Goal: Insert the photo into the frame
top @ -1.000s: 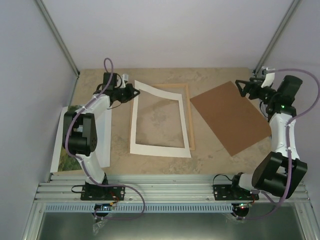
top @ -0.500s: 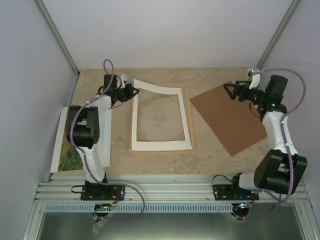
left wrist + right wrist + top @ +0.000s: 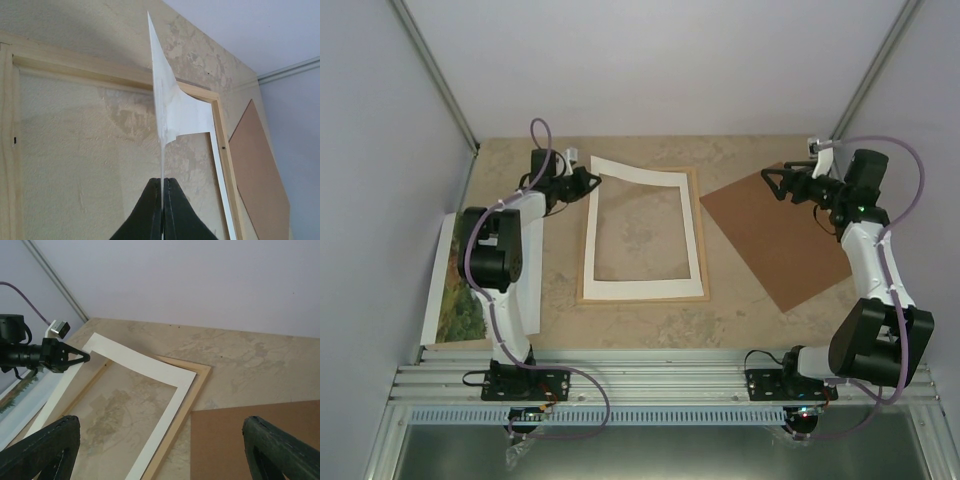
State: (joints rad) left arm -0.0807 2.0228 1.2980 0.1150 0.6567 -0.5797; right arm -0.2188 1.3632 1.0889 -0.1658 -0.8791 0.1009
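Note:
The pale wood frame [image 3: 694, 173] lies flat mid-table. Over it rests a white mat board [image 3: 642, 289] with a rectangular opening. My left gripper [image 3: 593, 180] is shut on that mat's far-left corner, which stays lifted off the frame. In the left wrist view the dark fingers [image 3: 150, 210] pinch the thin mat [image 3: 167, 100] edge-on above the frame [image 3: 75, 70]. The photo [image 3: 460, 300] lies face up at the table's left edge, partly under the left arm. My right gripper [image 3: 772, 185] hangs open and empty, its fingers [image 3: 45, 450] spread wide above the brown board's far corner.
A flat brown backing board [image 3: 780, 235] lies at an angle right of the frame; its far corner sits under the right gripper, and it also shows in both wrist views [image 3: 260, 440] [image 3: 255, 170]. Grey walls close in the table on three sides.
The left gripper has swung the mat's far-left corner so the mat lines up squarer over the frame. The right arm has reached leftward to above the brown board's far corner.

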